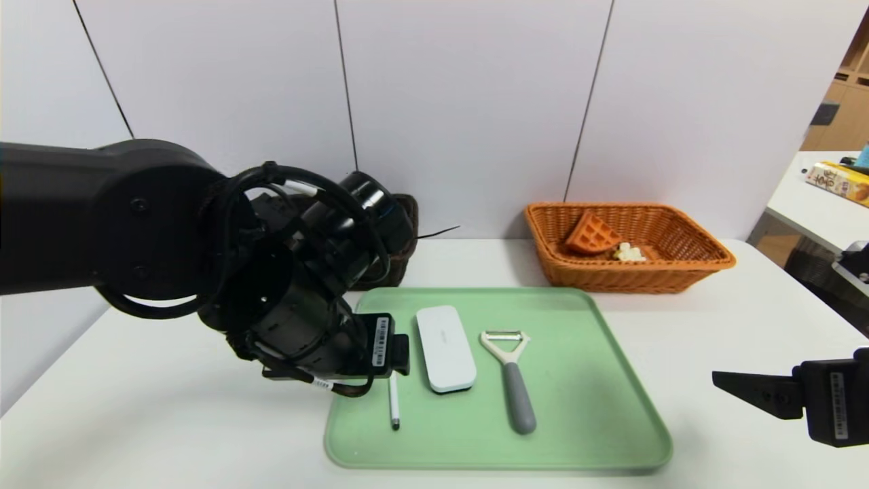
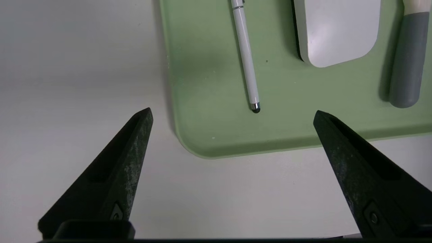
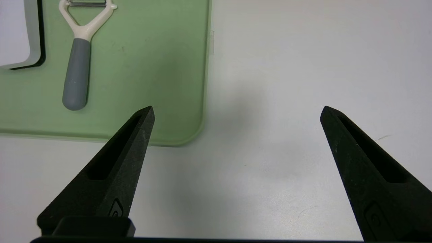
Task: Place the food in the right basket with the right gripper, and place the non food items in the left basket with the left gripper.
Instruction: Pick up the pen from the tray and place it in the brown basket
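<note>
Three non-food items on the green tray [image 1: 584, 407] — one white pen [image 2: 246, 57], one white case [image 1: 445, 348], one grey-handled peeler [image 1: 510, 377]. Two food pieces in the orange right basket [image 1: 686, 268]: one waffle [image 1: 592, 234], one pale bit [image 1: 629, 252]. Left gripper [image 2: 233, 114] above the tray's near-left corner, fingers wide apart. Right gripper [image 3: 236, 111] over bare table beside the tray, fingers spread too. Dark left basket [image 1: 406, 231] mostly hidden behind the left arm.

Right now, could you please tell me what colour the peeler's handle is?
Grey, on the peeler; the right wrist view shows it best.
</note>
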Robot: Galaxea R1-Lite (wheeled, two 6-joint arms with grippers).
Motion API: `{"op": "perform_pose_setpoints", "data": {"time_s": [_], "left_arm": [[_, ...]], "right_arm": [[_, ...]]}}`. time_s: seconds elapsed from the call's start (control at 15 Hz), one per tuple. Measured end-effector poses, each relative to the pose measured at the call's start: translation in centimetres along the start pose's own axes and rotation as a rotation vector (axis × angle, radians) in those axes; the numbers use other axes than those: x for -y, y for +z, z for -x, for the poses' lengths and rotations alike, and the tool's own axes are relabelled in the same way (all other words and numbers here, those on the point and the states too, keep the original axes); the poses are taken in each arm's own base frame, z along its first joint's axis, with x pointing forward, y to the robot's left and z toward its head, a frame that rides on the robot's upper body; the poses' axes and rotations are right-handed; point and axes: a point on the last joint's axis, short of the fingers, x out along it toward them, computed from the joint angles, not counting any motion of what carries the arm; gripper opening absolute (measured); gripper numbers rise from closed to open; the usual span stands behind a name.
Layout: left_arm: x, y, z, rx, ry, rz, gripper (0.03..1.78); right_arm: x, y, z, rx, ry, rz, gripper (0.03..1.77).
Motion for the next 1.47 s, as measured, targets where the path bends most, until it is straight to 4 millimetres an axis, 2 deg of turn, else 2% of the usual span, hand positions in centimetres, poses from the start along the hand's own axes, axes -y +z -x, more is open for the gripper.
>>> {"op": "perform_pose_setpoints", "data": {"time_s": [0.4, 1.07, 1.47], "left_arm": [[1.4, 0.8, -2.4, -0.031, 0.025, -0.009, 1.69], [3.0, 1.0, -6.7, -0.080, 0.115, -0.041, 1.69], [3.3, 0.9, -8.2, -0.085, 0.153, -0.045, 1.69]], "right_arm": [[0.1, -0.4, -0.1, -0.008, -0.002, 0.002, 1.69], [0.1, -0.4, -0.2, -0.005, -0.001, 0.001, 1.69], [0.1, -0.5, -0.2, -0.003, 0.000, 0.002, 1.69]]}}
